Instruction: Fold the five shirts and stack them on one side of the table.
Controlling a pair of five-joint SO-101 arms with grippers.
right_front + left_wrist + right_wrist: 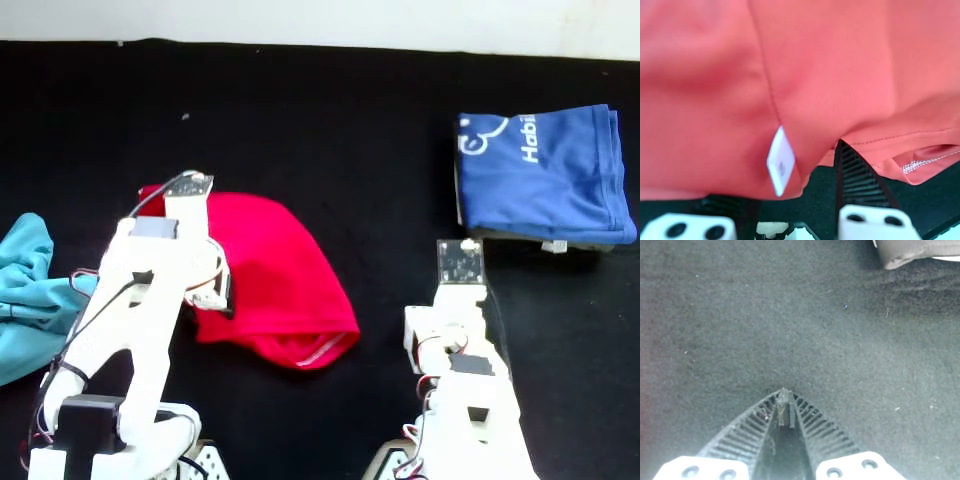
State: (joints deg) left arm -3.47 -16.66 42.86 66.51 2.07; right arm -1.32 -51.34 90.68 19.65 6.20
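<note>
My right gripper [785, 401] is closed tight on nothing, over the bare black worktop [330, 130]. My left gripper [218, 292] is at the red shirt [275, 275]. The cloth partly covers it, but it is part open. A teal shirt [30, 290] lies bunched on my left side. Farther off, the folded blue shirt [545, 170] lies near the right edge. Between red and blue there is open room.
</note>
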